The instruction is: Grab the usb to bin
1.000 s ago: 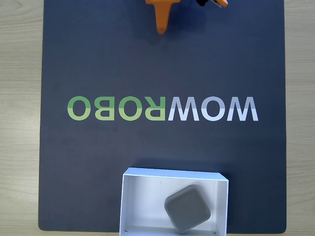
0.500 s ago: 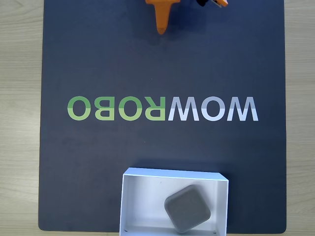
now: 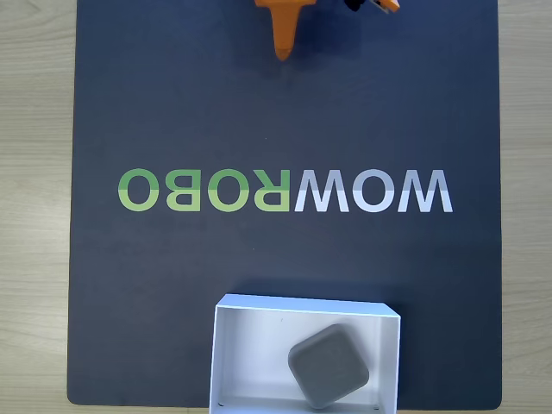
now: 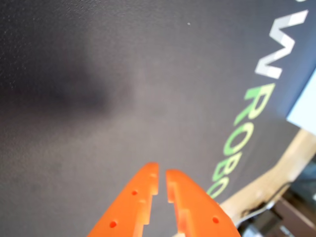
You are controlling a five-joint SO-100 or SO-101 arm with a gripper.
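Step in hand: by my reading the placing is done. You can see the usb (image 3: 329,365) lying flat on the floor of the bin (image 3: 237,345), in its right half in the fixed view, turned at an angle to the walls.
Bin: it sits at the near edge of the dark mat (image 3: 172,276), below the mirrored WOWROBO lettering (image 3: 285,191), with its bottom edge cut off by the frame.
Gripper: your orange gripper (image 4: 162,178) is at the far edge of the mat, well apart from the bin. The wrist view shows its two fingers drawn together with only a thin slit between them and nothing held.
Under the gripper: bare mat, with the green lettering off to the right in the wrist view.
Next move: you have little left to do. I would judge it enough to keep the arm parked away from the bin, so the usb stays undisturbed.
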